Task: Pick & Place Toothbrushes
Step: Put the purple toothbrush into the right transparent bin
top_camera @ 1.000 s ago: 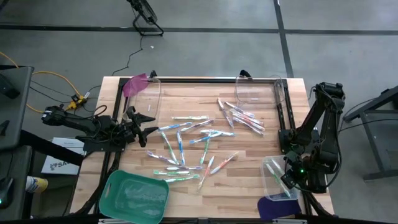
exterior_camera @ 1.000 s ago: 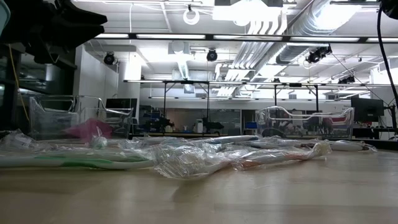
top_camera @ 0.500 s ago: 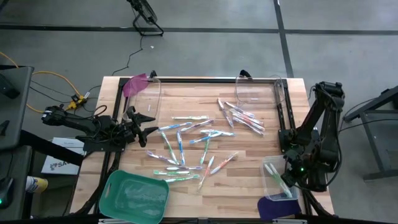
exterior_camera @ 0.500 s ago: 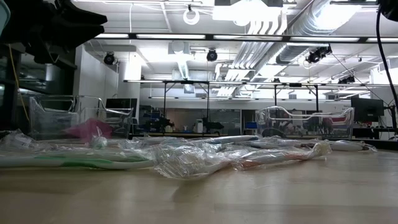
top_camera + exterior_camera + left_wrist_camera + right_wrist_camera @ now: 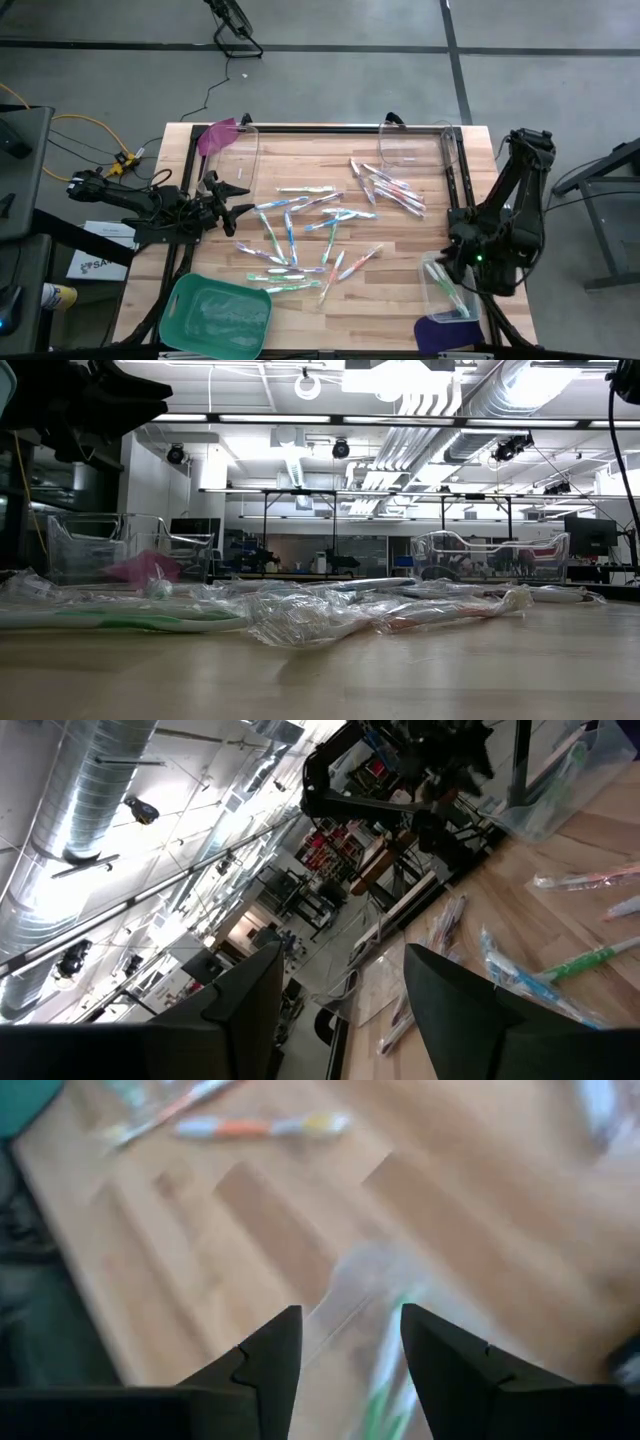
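The right hand (image 5: 343, 1355) is held open and empty above a clear bin (image 5: 447, 290), lower right; the left hand (image 5: 240, 210) is parted, empty.

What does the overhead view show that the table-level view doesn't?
Only the high view shows both arms: the left gripper, open at the table's left side, and the right gripper over a clear bin near the right corner, plus a green bin. Only the low view shows the room's ceiling lights. Both show the scattered toothbrushes on the wooden table.
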Controlling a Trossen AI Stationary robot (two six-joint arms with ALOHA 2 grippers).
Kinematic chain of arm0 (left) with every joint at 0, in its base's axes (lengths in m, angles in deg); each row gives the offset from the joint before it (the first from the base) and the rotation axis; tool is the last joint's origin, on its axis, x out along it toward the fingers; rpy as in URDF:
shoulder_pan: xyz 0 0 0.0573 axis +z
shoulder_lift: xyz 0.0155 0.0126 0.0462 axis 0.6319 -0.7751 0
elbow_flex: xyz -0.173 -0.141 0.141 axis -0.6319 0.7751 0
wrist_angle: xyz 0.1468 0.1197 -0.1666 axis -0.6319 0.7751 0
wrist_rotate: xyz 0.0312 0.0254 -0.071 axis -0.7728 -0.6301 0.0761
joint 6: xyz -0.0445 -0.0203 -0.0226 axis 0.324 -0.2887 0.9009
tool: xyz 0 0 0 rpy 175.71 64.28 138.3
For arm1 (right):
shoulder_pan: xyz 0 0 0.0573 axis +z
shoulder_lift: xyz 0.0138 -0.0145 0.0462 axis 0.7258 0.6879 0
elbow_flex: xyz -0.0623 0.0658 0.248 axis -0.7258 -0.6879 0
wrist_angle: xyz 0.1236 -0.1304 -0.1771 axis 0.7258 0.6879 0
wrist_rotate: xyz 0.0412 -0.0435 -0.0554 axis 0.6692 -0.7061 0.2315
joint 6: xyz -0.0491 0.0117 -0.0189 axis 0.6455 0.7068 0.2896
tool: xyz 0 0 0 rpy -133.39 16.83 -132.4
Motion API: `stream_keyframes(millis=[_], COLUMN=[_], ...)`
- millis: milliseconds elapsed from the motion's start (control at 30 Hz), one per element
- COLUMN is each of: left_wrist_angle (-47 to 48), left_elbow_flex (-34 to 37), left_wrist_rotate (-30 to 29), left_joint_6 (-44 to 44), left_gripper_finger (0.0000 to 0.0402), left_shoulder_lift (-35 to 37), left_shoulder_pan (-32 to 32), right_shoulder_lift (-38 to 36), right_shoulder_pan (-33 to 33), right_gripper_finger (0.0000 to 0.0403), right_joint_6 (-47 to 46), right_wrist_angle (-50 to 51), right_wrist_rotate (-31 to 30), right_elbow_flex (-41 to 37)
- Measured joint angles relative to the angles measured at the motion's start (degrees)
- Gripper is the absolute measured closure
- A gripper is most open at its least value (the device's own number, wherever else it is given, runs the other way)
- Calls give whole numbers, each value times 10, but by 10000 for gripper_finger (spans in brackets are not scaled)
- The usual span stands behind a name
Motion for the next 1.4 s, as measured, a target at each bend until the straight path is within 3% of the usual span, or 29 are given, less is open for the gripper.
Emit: stream_keyframes(millis=[200,600,1000,1400], left_wrist_angle=[1,2,4,9], left_elbow_flex=[0,0,0,0], left_wrist_rotate=[0,0,0,0], left_joint_6=[0,0,0,0], left_gripper_finger=[199,199,199,199], left_shoulder_lift=[0,0,0,0], left_shoulder_pan=[0,0,0,0], right_shoulder_lift=[0,22,78,192], right_shoulder_pan=[-80,-281,-493,-612], right_gripper_finger=[237,237,237,237], right_joint_6=[42,191,352,481], right_wrist_angle=[62,69,-10,-67], right_wrist_rotate=[-7,-7,61,107], right_elbow_flex=[0,0,0,0])
